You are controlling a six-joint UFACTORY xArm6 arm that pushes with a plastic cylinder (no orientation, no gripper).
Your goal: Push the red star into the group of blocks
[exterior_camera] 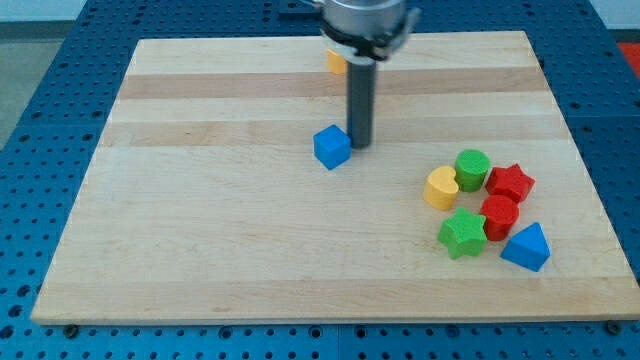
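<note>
The red star [511, 183] lies at the view's right, at the right edge of a cluster of blocks. It touches or nearly touches the green cylinder [472, 168] on its left and the red block [499, 215] below it. The cluster also holds a yellow heart-like block [440, 187], a green star [462, 233] and a blue triangular block [527, 247]. My tip [360, 146] is far left of the star, just right of a blue cube [331, 147] and close to it.
An orange block [336, 60] sits near the view's top, mostly hidden behind the rod and arm. The wooden board [200, 230] lies on a blue perforated table.
</note>
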